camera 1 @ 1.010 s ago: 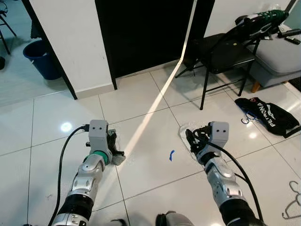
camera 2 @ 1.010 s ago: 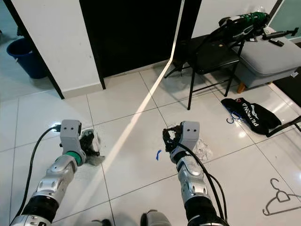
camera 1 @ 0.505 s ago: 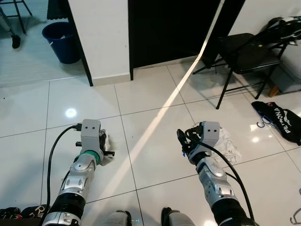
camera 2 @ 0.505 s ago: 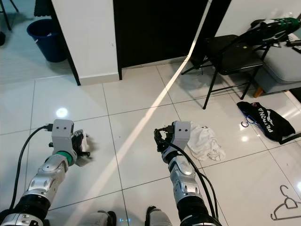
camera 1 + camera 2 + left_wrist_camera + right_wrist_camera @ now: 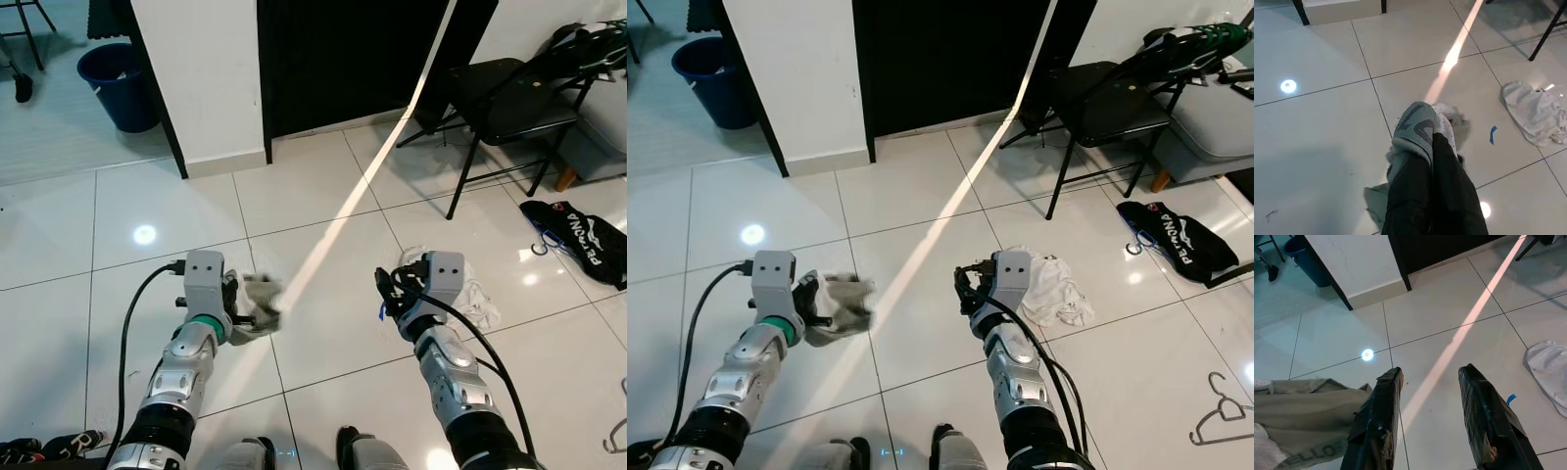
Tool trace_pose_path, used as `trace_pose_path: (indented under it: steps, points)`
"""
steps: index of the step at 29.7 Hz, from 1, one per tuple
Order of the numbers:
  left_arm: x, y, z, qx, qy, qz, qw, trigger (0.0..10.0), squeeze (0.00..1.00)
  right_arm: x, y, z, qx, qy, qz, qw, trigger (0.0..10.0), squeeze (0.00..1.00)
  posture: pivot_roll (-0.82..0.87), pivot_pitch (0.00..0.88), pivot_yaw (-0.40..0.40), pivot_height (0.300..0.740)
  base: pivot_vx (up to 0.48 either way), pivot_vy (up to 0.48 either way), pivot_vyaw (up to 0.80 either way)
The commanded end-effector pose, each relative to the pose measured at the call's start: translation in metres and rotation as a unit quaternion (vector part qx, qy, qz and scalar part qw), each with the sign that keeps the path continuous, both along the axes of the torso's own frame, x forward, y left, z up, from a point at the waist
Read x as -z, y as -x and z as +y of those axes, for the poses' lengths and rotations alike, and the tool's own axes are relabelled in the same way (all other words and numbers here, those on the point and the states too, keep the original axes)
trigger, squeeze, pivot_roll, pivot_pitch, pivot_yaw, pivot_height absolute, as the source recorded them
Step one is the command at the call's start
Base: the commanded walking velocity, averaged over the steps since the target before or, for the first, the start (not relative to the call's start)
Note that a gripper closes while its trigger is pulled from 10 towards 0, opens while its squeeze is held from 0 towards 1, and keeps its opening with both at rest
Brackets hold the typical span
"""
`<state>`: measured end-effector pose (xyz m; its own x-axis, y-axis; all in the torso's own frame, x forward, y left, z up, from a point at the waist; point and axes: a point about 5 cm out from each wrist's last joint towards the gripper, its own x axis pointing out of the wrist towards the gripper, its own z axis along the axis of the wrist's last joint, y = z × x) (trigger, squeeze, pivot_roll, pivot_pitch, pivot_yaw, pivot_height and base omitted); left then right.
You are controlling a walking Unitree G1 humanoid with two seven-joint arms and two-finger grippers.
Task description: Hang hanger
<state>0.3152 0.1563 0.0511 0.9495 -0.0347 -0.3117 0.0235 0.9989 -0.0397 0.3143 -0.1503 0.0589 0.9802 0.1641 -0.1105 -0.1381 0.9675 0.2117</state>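
Left claw (image 5: 823, 305): held low over the floor, fingers pressed together on a grey-green cloth (image 5: 844, 304); cloth bunched over the fingertips in the left wrist view.
Right claw (image 5: 967, 290): held forward above the floor, fingers spread, nothing between them.
Hanger (image 5: 1222, 412): dark grey wire, lying flat on the floor at far right, well apart from both claws.
Floor (image 5: 323, 206): glossy white tiles, dark grout, a slanting strip of sunlight from the doorway, one round lamp glare at left.
White cloth (image 5: 1050, 291): crumpled on the floor just beside the right claw.
Blue mark (image 5: 1492, 134): small, on the tile near the white cloth.
Doorway (image 5: 343, 49): dark, flanked by a white wall.
Bucket (image 5: 118, 83): blue, far left.
Chair (image 5: 509, 103): black, folding, far right.
Black bag (image 5: 583, 240): on the floor in front of the chair, to its right.
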Motion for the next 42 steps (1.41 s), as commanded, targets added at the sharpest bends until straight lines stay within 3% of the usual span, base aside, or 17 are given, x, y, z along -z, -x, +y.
trace_pose_path:
  steps: [1,29,42]
  points:
    - [0.0094,0.0054,0.0036,-0.008,-0.003,0.018,1.000,10.0,0.00,0.0094,0.0062,-0.0011,0.002,0.001,0.015,1.000,10.0,0.00,0.01,0.078,0.026,0.740,0.000,0.000,0.00]
    - [0.0038,0.0041,0.0016,-0.001,-0.002,0.000,1.000,10.0,0.00,0.0113,0.0075,0.0038,-0.005,-0.001,0.019,1.000,10.0,0.00,0.01,0.085,0.024,0.740,0.000,0.000,0.00]
    - [0.0027,0.0035,0.0080,-0.019,0.005,-0.001,1.000,10.0,0.00,0.0106,0.0062,0.0050,-0.004,-0.006,0.021,1.000,10.0,0.00,0.02,0.106,0.025,0.740,0.000,0.000,0.00]
